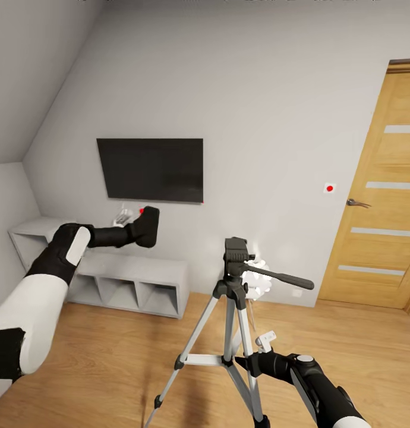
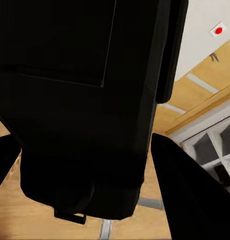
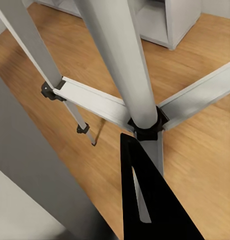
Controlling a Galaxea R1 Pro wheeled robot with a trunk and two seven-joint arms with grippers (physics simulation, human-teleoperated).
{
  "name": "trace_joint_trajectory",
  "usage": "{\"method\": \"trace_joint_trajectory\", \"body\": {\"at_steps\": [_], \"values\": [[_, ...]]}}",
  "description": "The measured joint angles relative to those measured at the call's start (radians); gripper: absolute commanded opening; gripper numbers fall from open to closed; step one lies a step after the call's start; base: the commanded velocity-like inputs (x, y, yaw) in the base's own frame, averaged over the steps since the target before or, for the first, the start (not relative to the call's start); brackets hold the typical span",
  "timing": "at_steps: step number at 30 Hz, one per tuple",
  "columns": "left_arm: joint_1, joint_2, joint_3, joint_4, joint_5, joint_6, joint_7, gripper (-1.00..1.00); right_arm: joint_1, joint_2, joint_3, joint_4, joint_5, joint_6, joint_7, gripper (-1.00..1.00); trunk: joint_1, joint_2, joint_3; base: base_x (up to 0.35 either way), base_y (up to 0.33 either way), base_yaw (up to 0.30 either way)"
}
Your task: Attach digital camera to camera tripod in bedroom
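In the head view my left gripper (image 1: 139, 233) is raised in front of the wall, shut on the digital camera (image 1: 150, 221), a small black box. The left wrist view has the camera (image 2: 80, 100) close up between two dark fingers (image 2: 187, 195). The camera tripod (image 1: 232, 309) stands mid-floor on silver legs, its black pan head (image 1: 236, 252) bare and its handle (image 1: 282, 277) pointing right. My right gripper (image 1: 248, 361) is low by the tripod's centre braces (image 3: 95, 102). Its fingers (image 3: 145, 200) are shut, with the tips against the black hub (image 3: 145, 131).
A black TV (image 1: 150, 169) hangs on the white wall above a low grey shelf unit (image 1: 133, 279). A wooden door (image 1: 377, 196) stands at the right, with a red-dotted wall switch (image 1: 330, 188) beside it. Light wood floor (image 1: 110, 362) spreads around the tripod.
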Motion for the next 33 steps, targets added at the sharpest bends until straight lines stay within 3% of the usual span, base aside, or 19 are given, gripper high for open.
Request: {"method": "trace_joint_trajectory", "body": {"at_steps": [1, 2, 3, 6, 8, 9, 10, 11, 12, 14, 15, 16, 21, 24, 28, 30, 32, 33], "values": [[-0.001, -0.012, 0.001, -0.083, -0.002, 0.028, 0.048, -1.0, 0.0, 0.0, 0.001, 0.0, -0.001, 0.0, 0.0, -1.0, 0.0, 0.0, 0.0, 0.0, 0.0, 0.0], [-0.003, -0.02, 0.001, -0.122, 0.021, 0.046, 0.072, -1.0, 0.0, 0.0, 0.0, 0.0, 0.0, 0.0, 0.0, -1.0, 0.0, 0.0, 0.0, 0.0, 0.0, 0.0], [-0.002, -0.027, 0.001, -0.147, 0.007, 0.053, 0.091, -1.0, 0.0, 0.0, 0.0, 0.0, -0.001, 0.0, 0.0, -1.0, 0.0, 0.0, 0.0, 0.0, 0.0, 0.0], [-0.003, -0.064, 0.001, -0.187, 0.014, 0.078, 0.137, -1.0, 0.0, 0.0, 0.0, 0.0, -0.001, 0.0, 0.001, -1.0, 0.0, 0.0, 0.0, 0.0, 0.0, 0.0], [-0.013, -0.124, 0.0, -0.158, 0.011, 0.09, 0.158, -1.0, 0.0, 0.0, 0.001, 0.0, -0.003, 0.0, 0.0, -1.0, 0.0, 0.0, 0.0, 0.0, 0.0, 0.0], [-0.018, -0.143, -0.001, -0.151, 0.028, 0.093, 0.162, -1.0, 0.0, 0.0, 0.001, 0.0, -0.002, 0.0, 0.0, -1.0, 0.0, 0.0, 0.0, 0.0, 0.0, 0.0], [-0.024, -0.16, -0.002, -0.144, 0.014, 0.092, 0.165, -1.0, 0.0, 0.0, 0.001, 0.0, -0.003, 0.0, 0.0, -1.0, 0.0, 0.0, 0.0, 0.0, 0.0, 0.0], [-0.035, -0.195, -0.005, -0.135, 0.005, 0.093, 0.166, -1.0, 0.0, 0.0, 0.001, 0.0, -0.003, 0.0, 0.0, -1.0, 0.0, 0.0, 0.0, 0.0, 0.0, 0.0], [-0.04, -0.214, -0.009, -0.132, 0.022, 0.094, 0.17, -1.0, 0.0, 0.0, 0.001, 0.0, -0.002, 0.0, 0.0, -1.0, 0.0, 0.0, 0.0, 0.0, 0.0, 0.0], [-0.049, -0.262, -0.016, -0.133, -0.01, 0.094, 0.172, -1.0, 0.0, 0.0, 0.001, 0.0, -0.002, 0.0, 0.0, -1.0, 0.0, 0.0, 0.0, 0.0, 0.0, 0.0], [-0.051, -0.276, -0.02, -0.135, -0.007, 0.094, 0.174, -1.0, 0.0, 0.0, 0.001, 0.0, -0.002, 0.0, 0.0, -1.0, 0.0, 0.0, 0.0, 0.0, 0.0, 0.0], [-0.053, -0.293, -0.031, -0.143, -0.037, 0.094, 0.173, -1.0, 0.0, 0.0, 0.001, 0.0, -0.003, 0.0, -0.001, -1.0, 0.0, 0.0, 0.0, 0.0, 0.0, 0.0], [-0.058, -0.317, -0.086, -0.193, -0.07, 0.096, 0.174, -1.0, 0.0, 0.0, 0.001, 0.0, -0.003, 0.0, -0.002, -1.0, 0.0, 0.0, 0.0, 0.0, 0.0, 0.0], [-0.058, -0.321, -0.143, -0.246, -0.08, 0.096, 0.174, -1.0, 0.0, 0.0, 0.001, 0.003, -0.008, -0.002, -0.005, -1.0, 0.0, 0.0, 0.0, 0.0, 0.0, 0.0], [-0.058, -0.322, -0.174, -0.294, -0.095, 0.096, 0.173, -1.0, -0.001, 0.0, 0.0, 0.016, -0.005, -0.021, -0.003, -1.0, 0.0, 0.0, 0.0, 0.0, 0.0, 0.0], [-0.057, -0.319, -0.177, -0.299, -0.089, 0.096, 0.168, -1.0, -0.001, -0.001, -0.001, 0.018, -0.002, -0.028, -0.003, -1.0, 0.0, 0.0, 0.0, 0.0, 0.0, 0.0], [-0.056, -0.313, -0.178, -0.303, -0.062, 0.096, 0.158, -1.0, -0.001, -0.001, -0.001, 0.022, -0.002, -0.036, 0.0, -1.0, 0.0, 0.0, 0.0, 0.0, 0.0, 0.0], [-0.056, -0.31, -0.179, -0.302, -0.031, 0.096, 0.152, -1.0, -0.002, -0.001, -0.001, 0.024, -0.003, -0.04, 0.001, -1.0, 0.0, 0.0, 0.0, 0.0, 0.0, 0.0]]}}
